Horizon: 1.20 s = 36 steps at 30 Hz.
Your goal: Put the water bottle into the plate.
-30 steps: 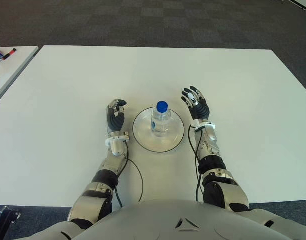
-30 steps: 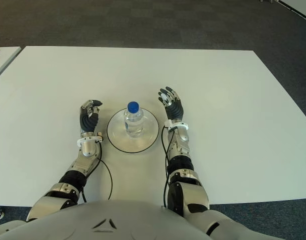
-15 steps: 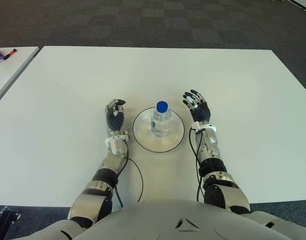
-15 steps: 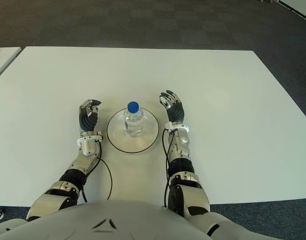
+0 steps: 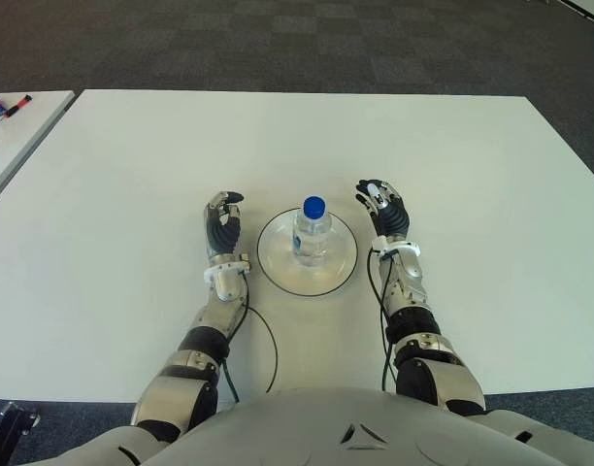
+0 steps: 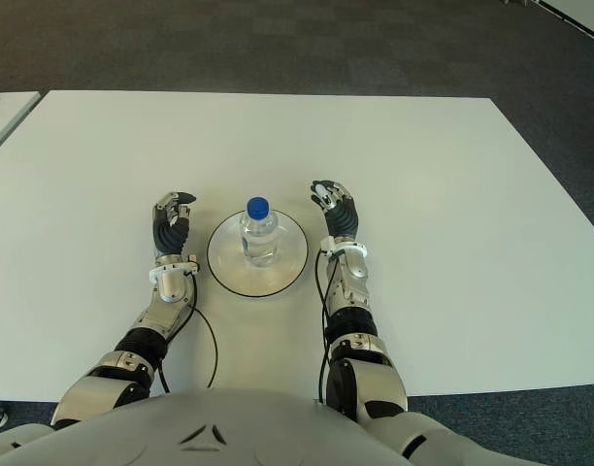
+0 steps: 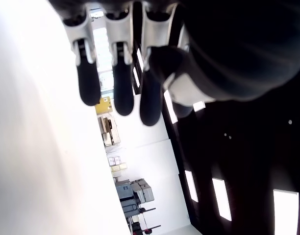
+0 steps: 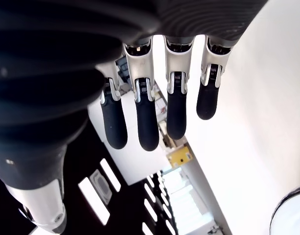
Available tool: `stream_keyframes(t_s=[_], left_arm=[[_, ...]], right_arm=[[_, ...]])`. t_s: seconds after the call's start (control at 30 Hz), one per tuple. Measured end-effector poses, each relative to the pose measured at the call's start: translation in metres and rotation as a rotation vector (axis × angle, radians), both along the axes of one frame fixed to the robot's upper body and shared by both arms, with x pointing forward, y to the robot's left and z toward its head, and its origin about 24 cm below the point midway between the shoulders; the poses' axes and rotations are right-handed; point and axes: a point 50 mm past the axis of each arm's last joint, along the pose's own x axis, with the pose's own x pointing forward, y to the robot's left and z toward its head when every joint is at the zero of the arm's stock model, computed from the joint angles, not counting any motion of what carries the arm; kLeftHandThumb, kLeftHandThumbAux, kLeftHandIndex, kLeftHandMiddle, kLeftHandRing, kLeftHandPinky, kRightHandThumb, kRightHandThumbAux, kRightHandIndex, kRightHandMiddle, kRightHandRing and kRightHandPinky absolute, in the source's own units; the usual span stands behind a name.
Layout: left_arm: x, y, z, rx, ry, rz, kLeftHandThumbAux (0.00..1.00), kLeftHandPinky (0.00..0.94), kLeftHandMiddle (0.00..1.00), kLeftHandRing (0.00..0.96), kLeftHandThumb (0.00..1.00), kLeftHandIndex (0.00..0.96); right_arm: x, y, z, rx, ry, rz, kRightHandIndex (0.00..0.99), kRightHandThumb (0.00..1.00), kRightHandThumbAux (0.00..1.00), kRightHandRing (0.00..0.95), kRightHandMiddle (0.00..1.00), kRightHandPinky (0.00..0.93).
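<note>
The clear plastic water bottle with a blue cap (image 5: 313, 231) stands upright in the round white plate (image 5: 344, 264), midway between the empty, loosely curled left hand (image 5: 222, 229) and right hand (image 5: 384, 209).

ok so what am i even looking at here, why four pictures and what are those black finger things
This is a humanoid robot seen through its own cameras. The two wide pictures come from its head, looking down at a white table. The two close-ups come from cameras on its wrists, so the black finger things are the robot's own fingertips seen from very near.

On the table sits a round white plate with a dark rim, and a clear plastic water bottle with a blue cap stands upright on it. The left hand shows to the plate's left, the right hand to its right. Neither hand holds anything; both are apart from the bottle.
</note>
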Motion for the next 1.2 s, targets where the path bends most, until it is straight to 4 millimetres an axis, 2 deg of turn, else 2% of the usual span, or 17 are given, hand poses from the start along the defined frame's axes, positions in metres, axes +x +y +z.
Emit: stream_keyframes(t_s=[0.2,0.8,1.2], left_arm=[[0.000,0.002,0.000,-0.004,-0.004,0.008,0.674,0.408,0.453,0.382,0.836,0.418],[-0.002,0.014,0.005,-0.101,-0.058,0.023,0.677,0.382,0.460,0.371,0.834,0.402],[-0.006,0.019,0.010,-0.112,-0.093,0.008,0.678,0.401,0.474,0.390,0.831,0.389]], right_arm=[[0.000,0.000,0.000,-0.024,0.011,-0.019,0.412,0.699,0.730,0.434,0.410,0.445],[0.000,0.002,0.004,-0.077,-0.015,-0.033,0.420,0.702,0.729,0.461,0.451,0.459],[0.000,0.002,0.007,-0.120,-0.046,-0.048,0.424,0.707,0.728,0.499,0.495,0.505]])
